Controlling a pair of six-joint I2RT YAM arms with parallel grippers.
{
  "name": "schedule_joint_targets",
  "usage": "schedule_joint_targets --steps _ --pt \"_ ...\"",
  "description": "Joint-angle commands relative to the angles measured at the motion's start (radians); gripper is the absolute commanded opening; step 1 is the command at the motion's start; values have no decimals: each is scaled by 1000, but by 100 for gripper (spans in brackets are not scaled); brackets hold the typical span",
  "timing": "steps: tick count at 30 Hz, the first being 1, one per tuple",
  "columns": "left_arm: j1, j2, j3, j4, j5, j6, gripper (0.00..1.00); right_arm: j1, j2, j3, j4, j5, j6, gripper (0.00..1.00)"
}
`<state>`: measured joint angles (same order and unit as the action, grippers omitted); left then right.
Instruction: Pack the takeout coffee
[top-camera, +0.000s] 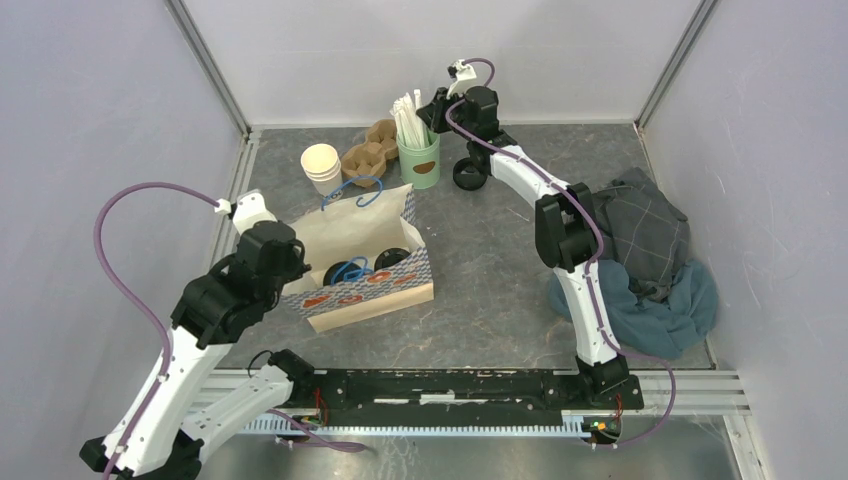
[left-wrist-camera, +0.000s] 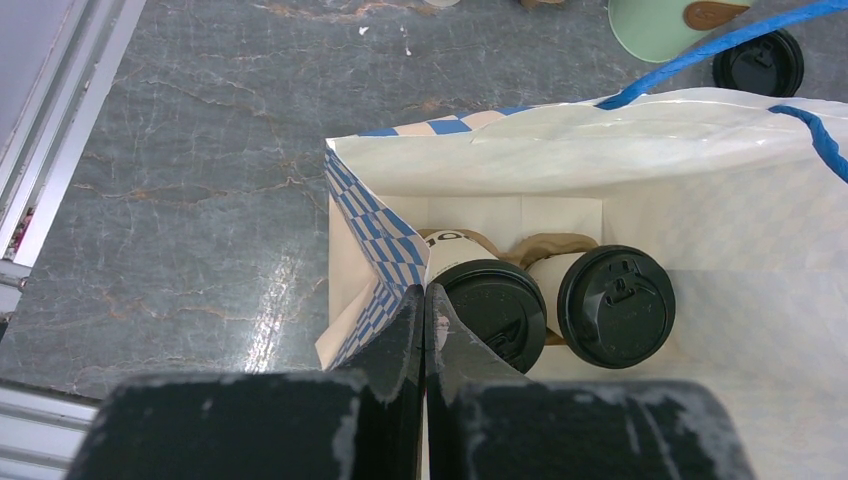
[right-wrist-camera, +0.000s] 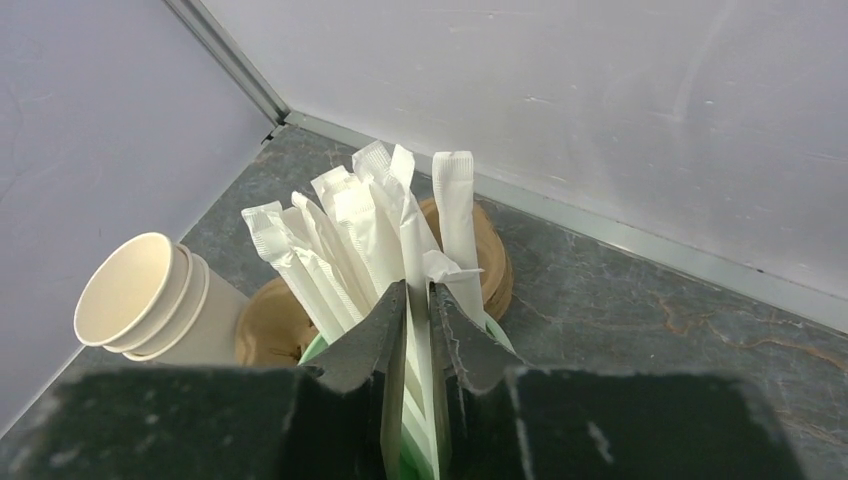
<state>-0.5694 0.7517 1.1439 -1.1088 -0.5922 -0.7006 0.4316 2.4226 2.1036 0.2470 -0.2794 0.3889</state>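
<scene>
I can't make out one legible word or number from here. The dark print on the takeout coffee (left-wrist-camera: 495, 305) inside the bag (left-wrist-camera: 560, 150) is mostly hidden (a curved stroke or two), and the far green cup (left-wrist-camera: 655, 25) bears only a brown shape.

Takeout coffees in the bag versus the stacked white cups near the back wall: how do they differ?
The takeout coffees wear black lids; the stacked white cups are lidless, mouths open. The takeout coffees sit side by side in a brown carrier inside the checked bag; the stacked white cups nest together on the table. Both are white paper cups.
</scene>
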Motion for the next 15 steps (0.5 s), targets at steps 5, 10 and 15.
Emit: schedule_joint_targets --steps 5,10,15 --pt "-3 -52 -58 31 9 -77 2 -1 -127 32 66 -5 -31 11" --pt "-3 -86 -90 46 17 -96 2 -4 -142 35 37 -14 -42 0" --pt "-3 -104 -91 42 16 -122 2 -4 -216 7 31 -34 -60 3"
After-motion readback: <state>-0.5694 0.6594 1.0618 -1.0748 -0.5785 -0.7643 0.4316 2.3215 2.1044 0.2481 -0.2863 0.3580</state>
